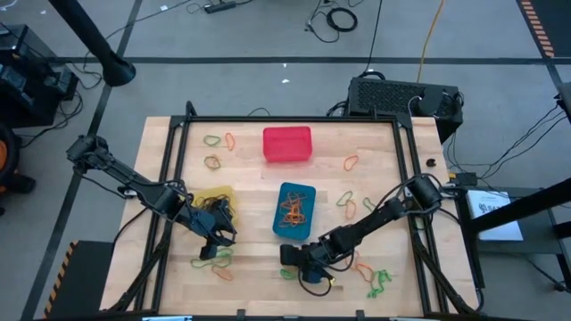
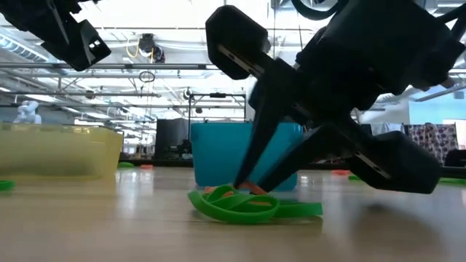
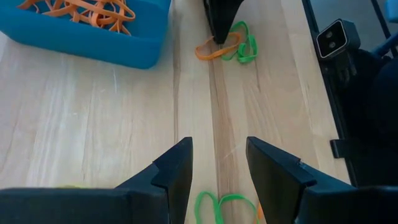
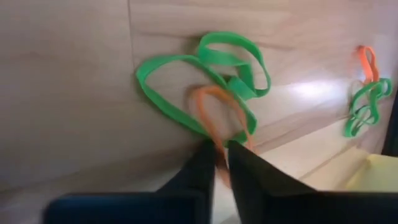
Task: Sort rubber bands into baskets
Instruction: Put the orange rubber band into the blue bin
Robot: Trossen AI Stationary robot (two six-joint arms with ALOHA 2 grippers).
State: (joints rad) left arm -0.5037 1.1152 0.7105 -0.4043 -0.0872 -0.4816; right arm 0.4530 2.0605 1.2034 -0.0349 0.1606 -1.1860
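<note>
My right gripper [image 4: 221,152] jaws were closing on one thin orange rubber loop [image 4: 217,115] tangled with green loops [image 4: 205,74], to lift it apart; left gripper [image 3: 217,168] gaped, idle.

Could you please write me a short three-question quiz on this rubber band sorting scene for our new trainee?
1. True or false: the blue basket already holds orange rubber bands.
2. Multiple choice: the right claw has its tips down at A) a lone black band, B) an orange band tangled with green bands, C) the red basket's rim.
3. Short answer: how does the left claw stand, and what does it hold?

Key
1. True.
2. B. The tips are closing on the orange band, on the wood just in front of the blue basket.
3. Open and empty, over loose bands beside the yellow basket.
</note>
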